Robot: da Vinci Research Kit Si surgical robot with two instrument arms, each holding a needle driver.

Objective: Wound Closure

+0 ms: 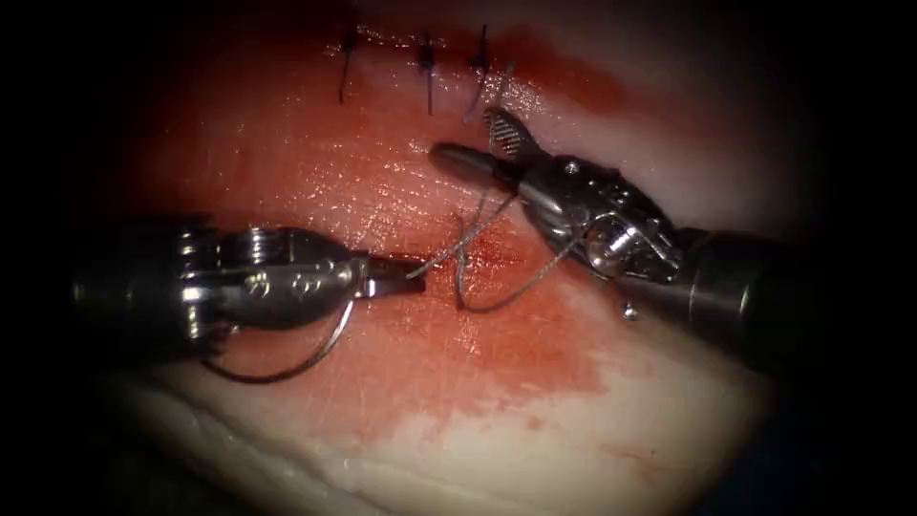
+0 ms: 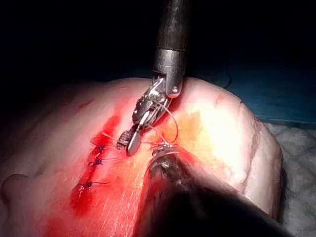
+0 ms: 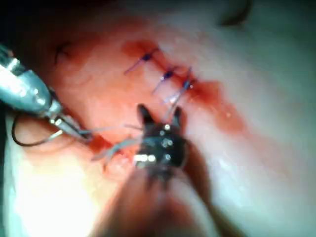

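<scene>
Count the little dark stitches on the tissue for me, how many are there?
4, one set apart and three in a row along the cut: left stitch, middle stitch, right stitch, nearest the right end effector. Others may be hidden.

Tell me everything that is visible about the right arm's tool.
The right arm's tool is a shiny metal needle driver on a dark shaft, entering from the right. Its two jaws stand open in a V above the tissue, one showing a cross-hatched inner face; they hold nothing. Pale thread runs across it below the jaws. It sits just below the third stitch.
</scene>
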